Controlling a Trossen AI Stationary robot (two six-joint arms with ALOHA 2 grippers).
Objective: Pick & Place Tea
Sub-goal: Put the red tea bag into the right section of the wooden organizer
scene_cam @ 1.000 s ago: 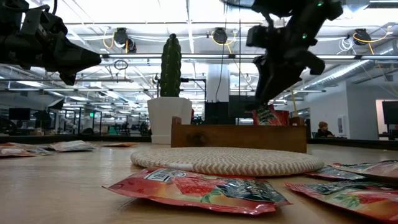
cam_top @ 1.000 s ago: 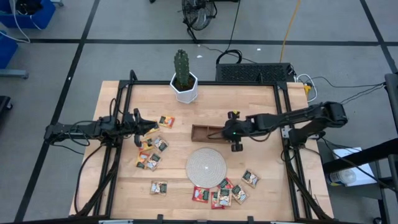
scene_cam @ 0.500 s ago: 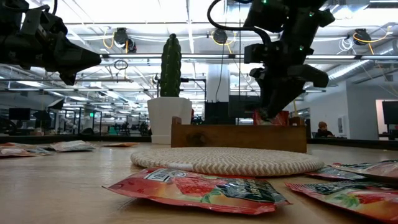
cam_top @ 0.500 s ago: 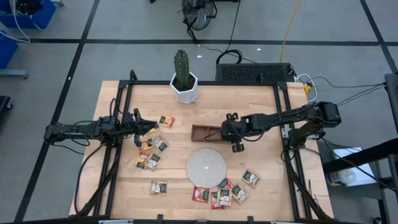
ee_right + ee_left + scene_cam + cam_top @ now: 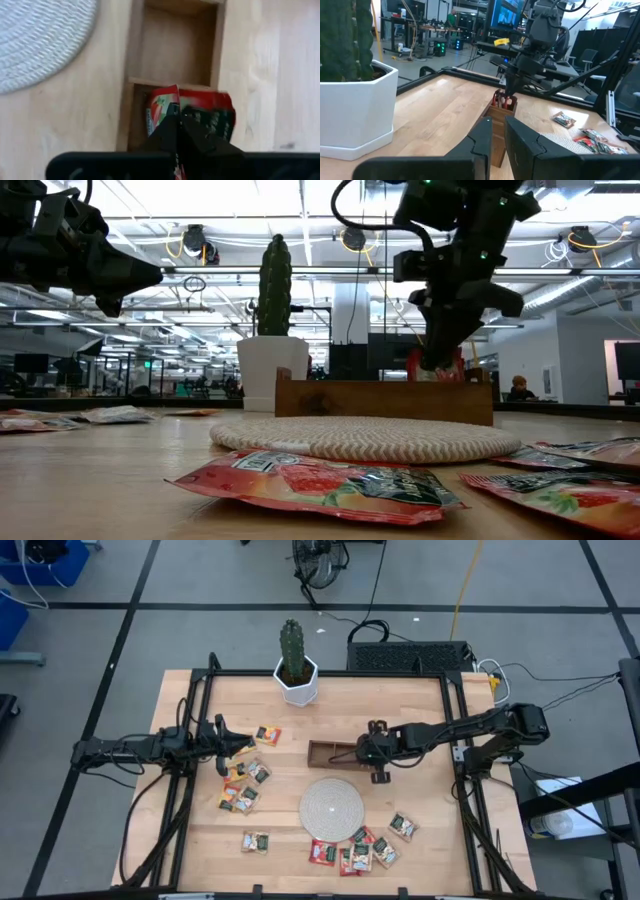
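Since a second ago the right claw has been sinking toward the wooden tray and drawing its fingers together; its fingers are now lying closed over the tray's end compartment nearest the right arm. Whether they are pinching anything I cannot tell: in the right wrist view the dark fingertips are pressing together directly in front of a red sachet that is standing on edge in that compartment, with its top poking above the tray wall in the low view. The compartment beside it is showing bare wood.

Meanwhile the left claw is hovering above the bench on the left side, its fingers standing only slightly apart and holding nothing, just over a loose cluster of tea sachets. One more sachet is lying alone nearer the front edge. Another group of sachets, mostly red and green, is lying flat near the front edge of the bench, beside the round woven disc, which is sitting just in front of the tray. A potted cactus in a white pot is standing at the back edge of the bench.
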